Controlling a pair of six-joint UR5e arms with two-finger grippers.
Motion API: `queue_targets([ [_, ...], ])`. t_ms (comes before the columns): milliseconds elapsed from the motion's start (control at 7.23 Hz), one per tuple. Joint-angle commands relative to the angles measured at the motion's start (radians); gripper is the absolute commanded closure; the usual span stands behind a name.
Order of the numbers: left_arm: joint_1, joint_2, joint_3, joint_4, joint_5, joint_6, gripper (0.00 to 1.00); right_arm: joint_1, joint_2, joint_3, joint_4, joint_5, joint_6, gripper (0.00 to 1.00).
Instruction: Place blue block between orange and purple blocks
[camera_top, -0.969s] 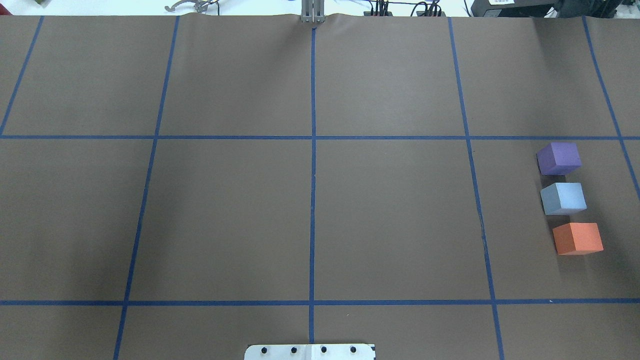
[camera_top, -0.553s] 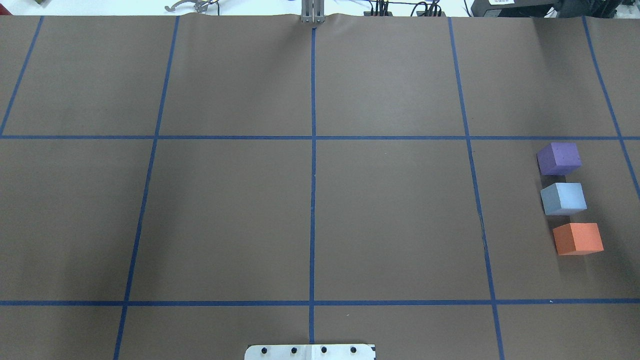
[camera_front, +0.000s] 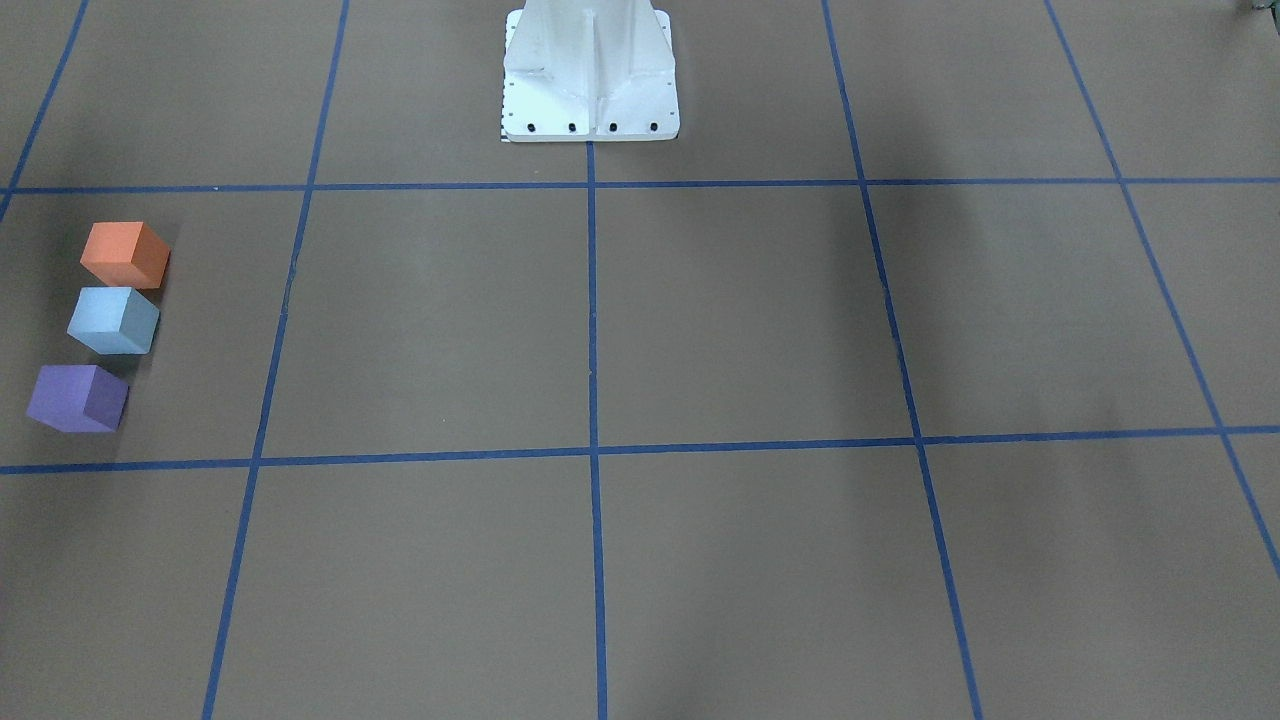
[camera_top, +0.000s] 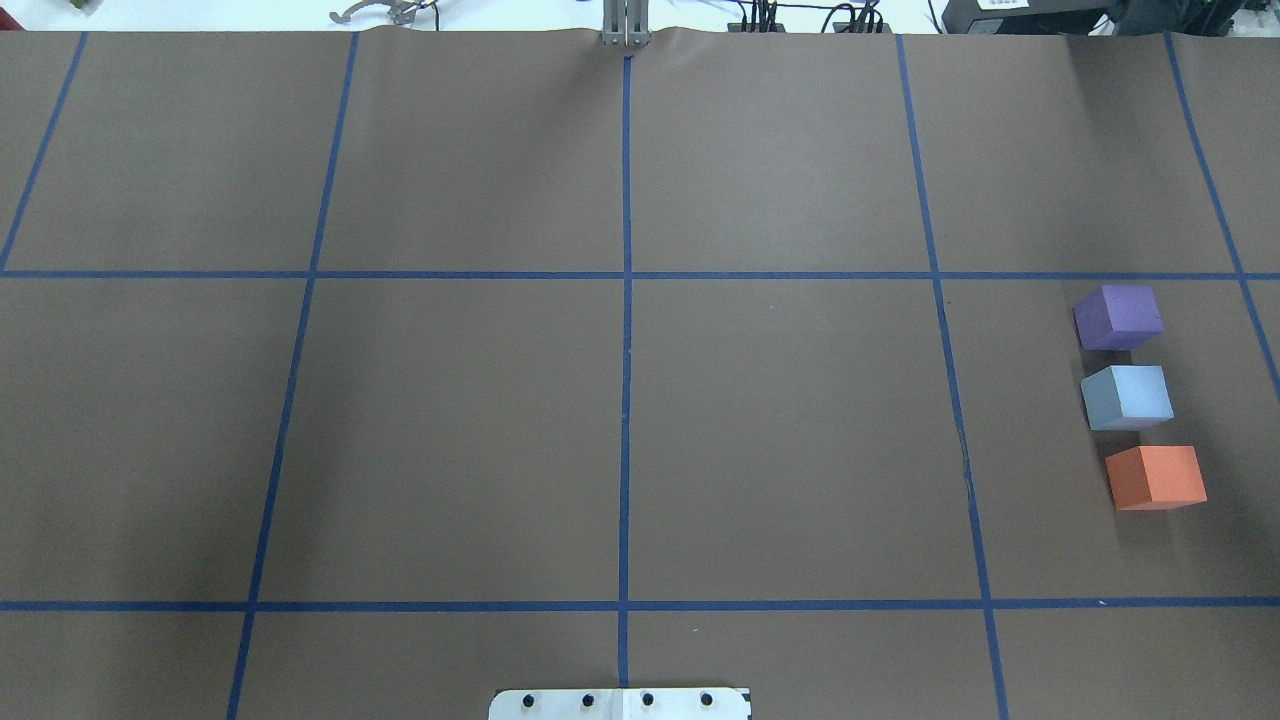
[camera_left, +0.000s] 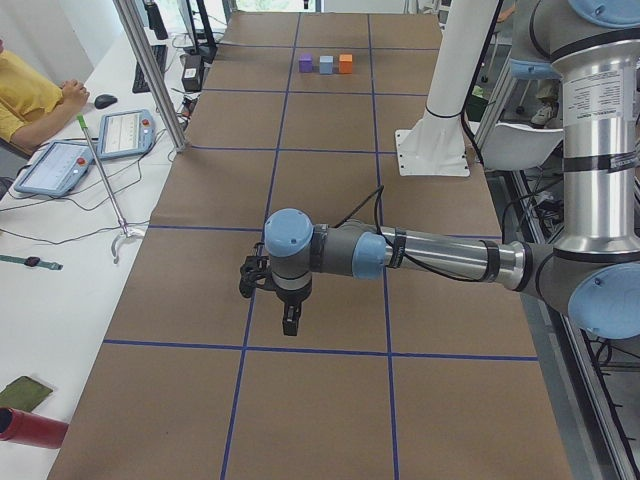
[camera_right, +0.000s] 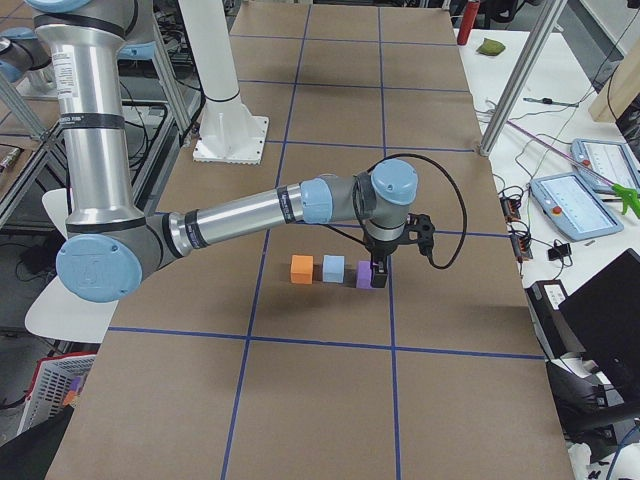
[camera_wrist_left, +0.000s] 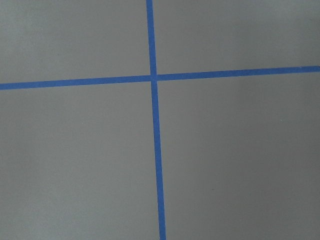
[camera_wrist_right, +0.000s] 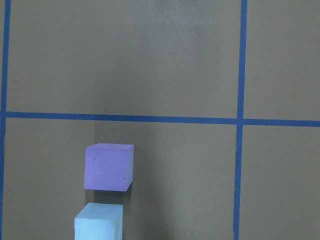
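Observation:
Three foam blocks stand in a row on the brown table at its right end: the purple block (camera_top: 1120, 316), the blue block (camera_top: 1127, 396) in the middle and the orange block (camera_top: 1157, 477). They stand apart with small gaps, as the front-facing view shows for the blue block (camera_front: 113, 320). My right gripper (camera_right: 378, 275) hangs above the purple block (camera_right: 362, 275); I cannot tell whether it is open or shut. Its wrist view shows the purple block (camera_wrist_right: 109, 166) and the blue block (camera_wrist_right: 98, 222) below. My left gripper (camera_left: 290, 325) hangs over a tape crossing far from the blocks; I cannot tell its state.
The white robot base (camera_front: 590, 70) stands at the table's middle edge. Blue tape lines (camera_top: 625, 350) divide the brown table into squares. Beside the table are a metal post (camera_left: 150, 75), tablets (camera_left: 125, 132) and a seated person (camera_left: 30, 95).

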Motion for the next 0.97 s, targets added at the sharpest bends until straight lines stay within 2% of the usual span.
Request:
queue_targets([
  [0,-0.002,0.013,0.002,-0.001,0.004,0.005,0.00,0.002,-0.001,0.009,-0.001,0.003,0.000,0.00],
  [277,-0.022,0.061,-0.013,-0.020,0.002,0.014,0.00,0.000,0.000,0.107,-0.003,-0.001,0.000,0.00],
  [415,-0.022,0.073,-0.022,-0.026,-0.010,0.013,0.00,-0.041,0.014,0.023,0.006,-0.044,-0.002,0.00],
  [553,-0.019,0.067,-0.035,-0.022,-0.009,0.011,0.00,-0.023,-0.018,0.114,-0.001,-0.056,-0.002,0.00],
  [692,-0.019,0.070,-0.088,-0.028,0.007,0.005,0.00,-0.009,-0.018,0.106,-0.049,-0.061,-0.006,0.00],
  [830,-0.022,0.078,-0.122,-0.029,0.008,0.004,0.00,-0.003,-0.006,0.088,-0.047,-0.064,-0.012,0.00],
])
